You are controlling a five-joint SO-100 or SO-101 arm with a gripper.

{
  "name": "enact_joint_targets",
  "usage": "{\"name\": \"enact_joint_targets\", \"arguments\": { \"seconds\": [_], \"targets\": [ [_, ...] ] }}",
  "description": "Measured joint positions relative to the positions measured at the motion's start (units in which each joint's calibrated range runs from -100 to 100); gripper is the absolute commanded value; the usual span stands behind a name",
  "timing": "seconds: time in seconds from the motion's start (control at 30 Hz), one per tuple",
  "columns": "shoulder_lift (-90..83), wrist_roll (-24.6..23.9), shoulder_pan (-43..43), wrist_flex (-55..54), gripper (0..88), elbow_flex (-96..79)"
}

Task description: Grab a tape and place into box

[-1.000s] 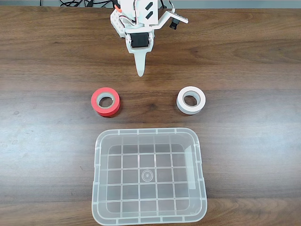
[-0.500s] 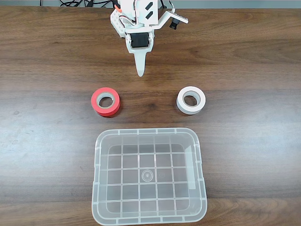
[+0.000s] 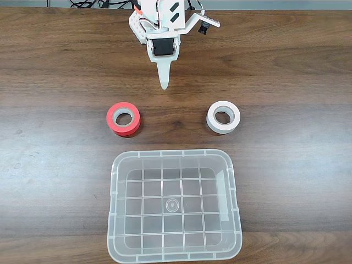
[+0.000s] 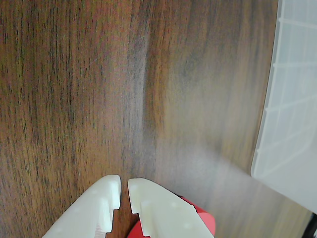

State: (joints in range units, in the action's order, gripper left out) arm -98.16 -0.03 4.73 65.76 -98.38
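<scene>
Fixed view: the end effector (image 3: 164, 82) hangs near the 12 o'clock edge of the wooden table (image 3: 286, 66), its white fingers drawn close to a narrow point and gripping nothing. The tape (image 3: 123, 119) — red-orange with a grey core — lies flat on its side toward 7 o'clock from the fingertips, apart from them. A white tape roll (image 3: 223, 117) lies at about 4 o'clock from them, well apart from the red one. The box (image 3: 113, 209) sits open-topped at 6 o'clock, just beyond both rolls, nothing in it — a short carry from either roll, which is likely why it is set there.

In the wrist view the two fingers (image 4: 153, 210) are nearly together with a thin gap, the tape (image 4: 205, 220) peeking out behind them. The grab looks not yet begun; the jaws would need to widen first.
</scene>
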Motion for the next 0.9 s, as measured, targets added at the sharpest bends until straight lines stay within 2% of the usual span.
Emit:
{"name": "enact_joint_targets", "arguments": {
  "seconds": [0.43, 0.67, 0.77, 0.9],
  "targets": [
    [0.00, -0.05, -0.23, -0.76, 1.1, 0.00],
    [0.00, 0.16, -12.40, -6.02, 1.2, 0.00],
    [0.00, 2.30, -16.98, -7.71, 1.2, 0.00],
    [0.00, 5.48, -19.01, -8.39, 1.1, 0.00]
  ]
}}
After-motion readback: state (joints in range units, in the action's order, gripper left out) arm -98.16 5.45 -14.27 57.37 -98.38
